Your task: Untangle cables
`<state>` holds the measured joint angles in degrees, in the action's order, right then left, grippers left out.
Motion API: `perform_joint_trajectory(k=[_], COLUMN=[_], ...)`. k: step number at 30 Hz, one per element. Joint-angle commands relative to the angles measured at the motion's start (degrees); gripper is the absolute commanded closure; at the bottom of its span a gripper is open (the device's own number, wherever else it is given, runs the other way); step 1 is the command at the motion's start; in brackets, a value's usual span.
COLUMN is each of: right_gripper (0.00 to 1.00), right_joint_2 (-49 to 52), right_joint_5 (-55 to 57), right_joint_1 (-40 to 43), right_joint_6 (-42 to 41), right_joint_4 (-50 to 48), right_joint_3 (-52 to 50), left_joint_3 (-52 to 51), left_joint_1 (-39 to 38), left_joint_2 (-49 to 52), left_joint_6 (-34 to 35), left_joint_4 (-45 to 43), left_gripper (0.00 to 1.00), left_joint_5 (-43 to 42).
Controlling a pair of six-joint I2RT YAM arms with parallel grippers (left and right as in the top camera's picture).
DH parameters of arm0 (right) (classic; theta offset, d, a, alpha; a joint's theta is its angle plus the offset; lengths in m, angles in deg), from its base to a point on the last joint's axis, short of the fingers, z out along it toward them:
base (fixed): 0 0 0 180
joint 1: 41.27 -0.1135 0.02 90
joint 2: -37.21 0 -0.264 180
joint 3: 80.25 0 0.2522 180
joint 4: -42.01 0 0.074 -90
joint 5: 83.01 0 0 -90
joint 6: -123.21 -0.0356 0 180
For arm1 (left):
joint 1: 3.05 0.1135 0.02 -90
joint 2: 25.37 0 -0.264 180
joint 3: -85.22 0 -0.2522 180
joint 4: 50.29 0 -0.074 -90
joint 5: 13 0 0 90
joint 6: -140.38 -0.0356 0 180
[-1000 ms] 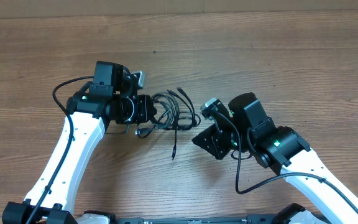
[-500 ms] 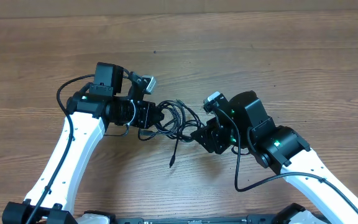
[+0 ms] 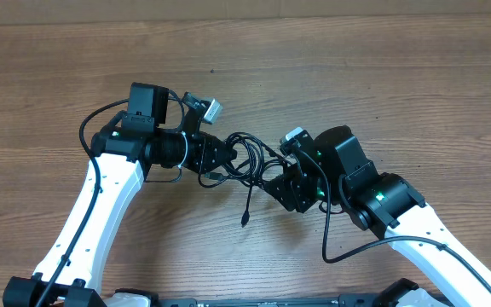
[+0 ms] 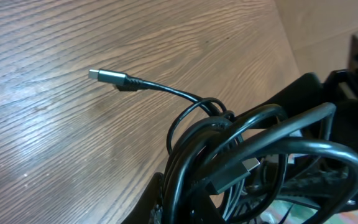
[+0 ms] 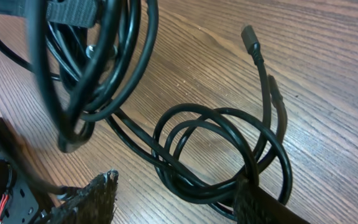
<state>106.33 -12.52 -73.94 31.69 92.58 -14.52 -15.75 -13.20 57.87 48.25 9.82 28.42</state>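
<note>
I find the left gripper (image 3: 215, 159) left of centre in the overhead view, closed tight on the cables (image 3: 244, 160). The black bundle bunches at its tips and fills the lower right of the left wrist view. From that bundle one cord runs toward the upper left of the wrist frame and ends in a silver-tipped plug (image 4: 102, 76), seen against the wooden table (image 3: 373, 77).

In the overhead view the tangle spans the gap between the two grippers, and one loose end (image 3: 246, 213) trails toward the bottom of the frame.

Right of centre, the right gripper (image 3: 276, 182) stands partly open. In its wrist view the fingers (image 5: 95, 196) sit well apart at the bottom edge with a coiled loop of cable between them. I cannot tell whether either finger presses it.
</note>
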Motion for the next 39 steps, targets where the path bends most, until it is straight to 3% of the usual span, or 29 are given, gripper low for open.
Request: perform_joint_trajectory(k=[1, 11, 17, 30, 35, 39], right_gripper=[0.4, 0.4, 0.41, 0.41, 0.41, 0.41], right_joint_2=[0.0, 0.0, 0.0, 0.0, 0.0, 0.0], right_joint_5=[0.4, 0.4, 0.4, 0.0, 0.0, 0.0], right_joint_1=[-0.2, -0.2, -0.2, -0.2, -0.2, 0.9], right_joint_6=[-0.1, -0.1, -0.2, -2.2, -9.4, -16.6], right_joint_4=[0.0, 0.0, 0.2, -0.7, -3.2, -4.7], right_joint_3=[0.9, 0.9, 0.9, 0.9, 0.9, 0.9], left_joint_3=[1.5, 1.5, 1.5, 1.5, 1.5, 1.5], left_joint_1=[-0.4, -0.2, 1.2, 3.7, 5.3, 7.9], left_joint_2=[-1.6, -1.6, -1.6, -1.6, -1.6, -1.6], left_joint_6=[-1.3, 1.6, 2.4, 2.7, 13.4, 18.2], left_joint_4=[-0.3, -1.5, -4.9, -4.9, -4.8, -4.8], left_gripper=[0.96, 0.96, 0.96, 0.96, 0.96, 0.96], left_joint_5=[-4.0, -4.4, -11.8, -11.1, -4.6, -4.4])
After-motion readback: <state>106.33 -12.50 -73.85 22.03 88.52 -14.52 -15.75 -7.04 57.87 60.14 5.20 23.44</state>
